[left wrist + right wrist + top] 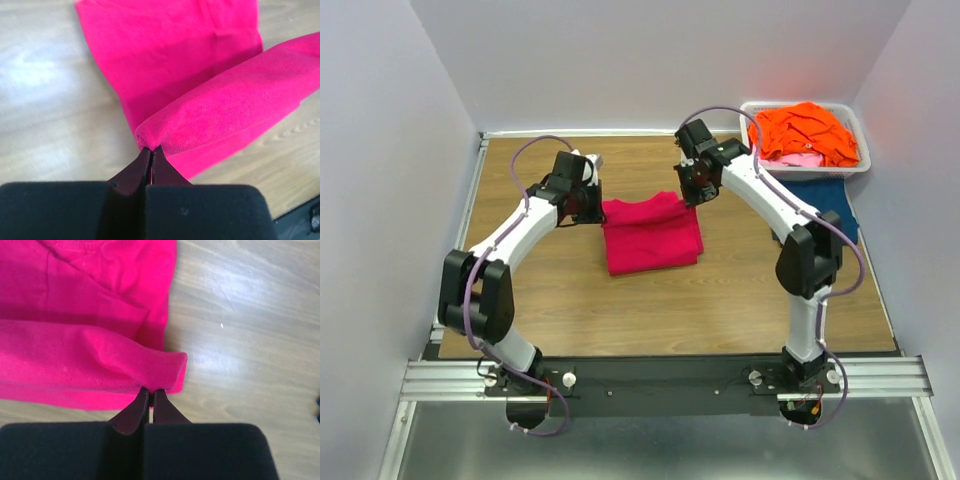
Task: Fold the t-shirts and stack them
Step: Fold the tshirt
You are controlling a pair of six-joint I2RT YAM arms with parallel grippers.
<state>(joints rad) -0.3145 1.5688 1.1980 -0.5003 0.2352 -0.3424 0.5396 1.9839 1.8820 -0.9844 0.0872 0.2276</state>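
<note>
Wood-brown counter (720, 300) fills the top view, and the bright pink t-shirt (650, 240) lies near its middle. Only the top view shows the white basket (815, 172), far off to the right of the pink t-shirt. An orange t-shirt (810, 135) is heaped in the basket, with a bit of pale pink t-shirt (798, 159) under it. A dark blue t-shirt (835, 200) lies just in front of the basket. Both arms bend inward, one on each side of the pink t-shirt's far edge. The wrist views show the grip up close. The left gripper (151, 151) is pinched tight on a lifted fold at the pink t-shirt's left corner. The right gripper (151, 391) is pinched tight on the fold at its right corner. The rest of the pink t-shirt lies flat on the counter.
</note>
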